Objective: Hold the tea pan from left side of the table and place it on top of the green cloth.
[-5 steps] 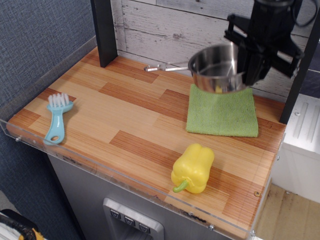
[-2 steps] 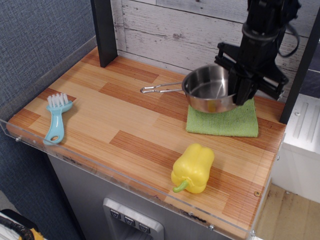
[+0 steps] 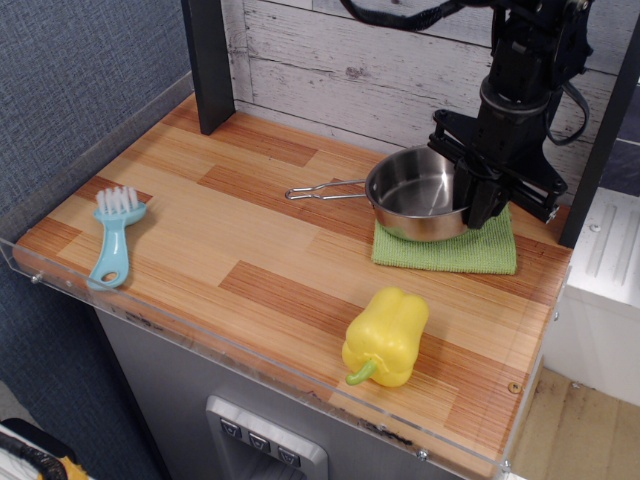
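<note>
The shiny steel tea pan [image 3: 415, 195] sits low on the green cloth [image 3: 480, 252] at the back right of the table [image 3: 250, 250]. Its wire-loop handle [image 3: 325, 189] points left over the wood. My black gripper [image 3: 478, 195] comes down from above and is shut on the pan's right rim. The pan covers the cloth's far left part. Whether the pan's base fully rests on the cloth I cannot tell.
A yellow bell pepper [image 3: 385, 337] lies near the front edge, just in front of the cloth. A light-blue brush [image 3: 113, 236] lies at the left. A black post [image 3: 212, 62] stands at the back left and another at the right. A clear acrylic rim edges the table.
The gripper has come down with the pan, from well above the cloth to resting on or just over it. The handle has dropped lower too.
</note>
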